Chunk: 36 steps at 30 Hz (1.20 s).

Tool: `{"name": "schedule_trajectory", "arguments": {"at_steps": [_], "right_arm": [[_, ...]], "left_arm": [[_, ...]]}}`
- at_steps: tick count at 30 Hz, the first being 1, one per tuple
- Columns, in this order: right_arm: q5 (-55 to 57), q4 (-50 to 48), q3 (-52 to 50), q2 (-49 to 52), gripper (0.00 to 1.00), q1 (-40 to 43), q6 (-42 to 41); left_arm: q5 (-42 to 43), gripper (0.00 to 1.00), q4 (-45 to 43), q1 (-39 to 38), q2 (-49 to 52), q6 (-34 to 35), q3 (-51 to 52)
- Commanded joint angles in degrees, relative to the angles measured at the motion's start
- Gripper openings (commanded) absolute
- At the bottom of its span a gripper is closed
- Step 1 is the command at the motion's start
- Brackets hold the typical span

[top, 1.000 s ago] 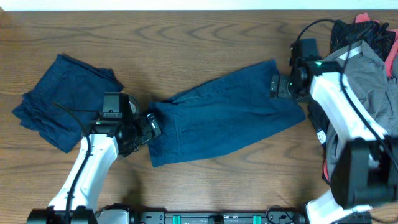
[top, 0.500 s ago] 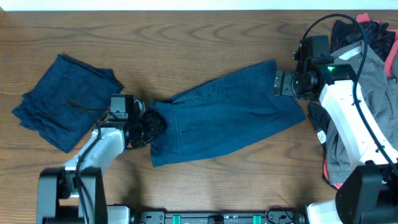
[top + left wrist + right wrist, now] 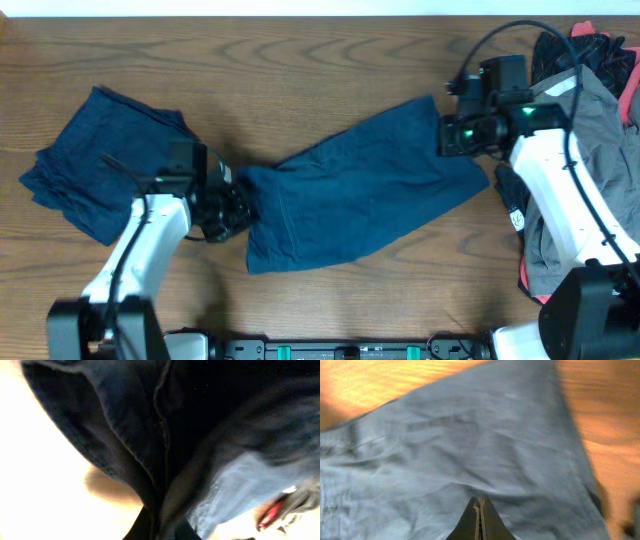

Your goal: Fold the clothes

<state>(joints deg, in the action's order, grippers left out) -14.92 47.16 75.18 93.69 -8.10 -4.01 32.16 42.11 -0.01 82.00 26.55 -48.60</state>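
Your navy garment [image 3: 360,190] lies spread across the middle of the table [image 3: 300,60], running on a slant from its near-left end up to its far-right end. Only your left arm has it, by its left end.

Your left gripper [image 3: 238,205] sits at the garment's left end, where the cloth gathers into a narrow bunch. In the left wrist view dark denim fills nearly the whole frame, with a stitched seam running down toward the fingers [image 3: 145,527]. That view is dark and blurred, but the claw seems clenched on a fold of the navy garment, with the cloth drawn in right at its tips.

Your right gripper [image 3: 447,135] is at the far-right end of the same garment, above it. From the right wrist camera you see the two fingers [image 3: 480,522] pressed together with only a thin line between them. The blue cloth lies flat below their tips, so this claw is holding nothing. Bare wood shows beyond the cloth on both sides of that frame.

To the left of your left arm, a folded navy piece [image 3: 100,160] rests flat on the table, just beside the gripper but apart from the spread garment.

At the far-right corner sits the unsorted pile: a grey shirt [image 3: 585,120] draped under your right arm, a black item [image 3: 565,50] behind it, and a coral-red item [image 3: 632,98] showing at the pile's right edge.
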Motion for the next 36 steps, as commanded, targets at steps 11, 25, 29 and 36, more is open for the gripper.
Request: {"name": "schedule_trajectory", "arguments": {"at_steps": [11, 25, 29, 36], "right_arm": [[-7.17, -22.64, -13.62, 7.98, 0.01, -22.56, -2.54], [-8.37, -43.52, -13.84, 21.29, 0.01, -41.29, -8.15], [-6.23, -40.02, -12.41, 16.87, 0.01, -38.32, -8.17], [0.87, -25.79, -12.24, 3.78, 0.01, -25.97, -5.64]], "left_arm": [[5.2, 0.06, 10.73, 0.33, -8.48, -2.01, -15.5], [9.38, 0.06, 1.49, 0.31, -8.48, 6.4, -17.75], [8.55, 0.06, 1.49, 0.31, -8.48, 6.32, -17.66], [7.02, 0.06, 2.03, 0.31, -8.33, 6.12, -17.53]]}}
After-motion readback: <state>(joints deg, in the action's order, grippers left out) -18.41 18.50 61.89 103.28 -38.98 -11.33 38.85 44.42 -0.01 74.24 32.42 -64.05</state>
